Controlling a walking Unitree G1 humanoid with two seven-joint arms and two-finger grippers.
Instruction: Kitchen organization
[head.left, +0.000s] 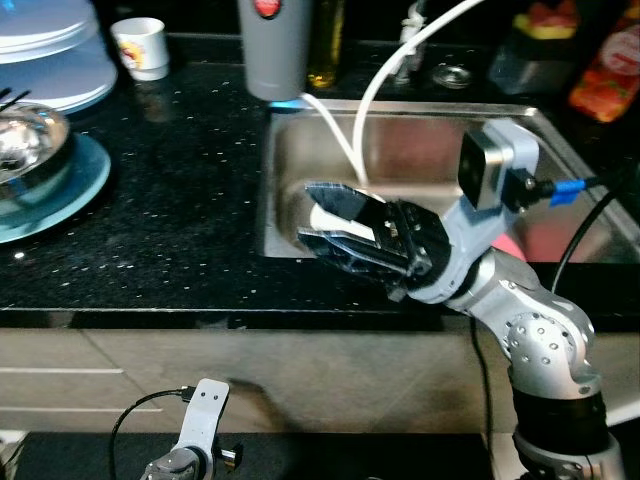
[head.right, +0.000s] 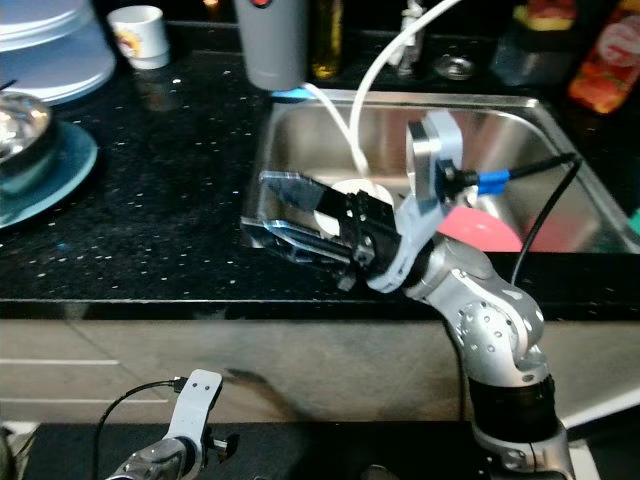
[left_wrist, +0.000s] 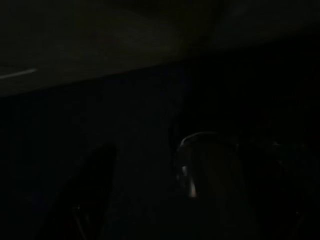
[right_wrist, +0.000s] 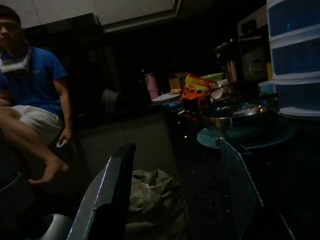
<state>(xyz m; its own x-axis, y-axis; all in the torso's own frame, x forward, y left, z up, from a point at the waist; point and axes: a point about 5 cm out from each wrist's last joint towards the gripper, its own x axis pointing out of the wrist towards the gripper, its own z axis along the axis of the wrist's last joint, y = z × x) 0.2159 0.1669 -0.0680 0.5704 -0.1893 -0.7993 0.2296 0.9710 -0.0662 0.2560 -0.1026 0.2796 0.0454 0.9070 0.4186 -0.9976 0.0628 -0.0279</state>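
The fingers (head.left: 335, 205) of my right gripper (head.left: 335, 228) stand open with nothing between them, above the front left part of the sink (head.left: 400, 130). A white dish (head.left: 340, 222) sits in the sink just behind them, mostly hidden. I judge it ceramic: stiff, smooth, maybe wet, and fragile, so I would take it across the rim, firmly. My left gripper (head.left: 205, 420) hangs idle below the black surface (head.left: 180, 200); I cannot tell its state.
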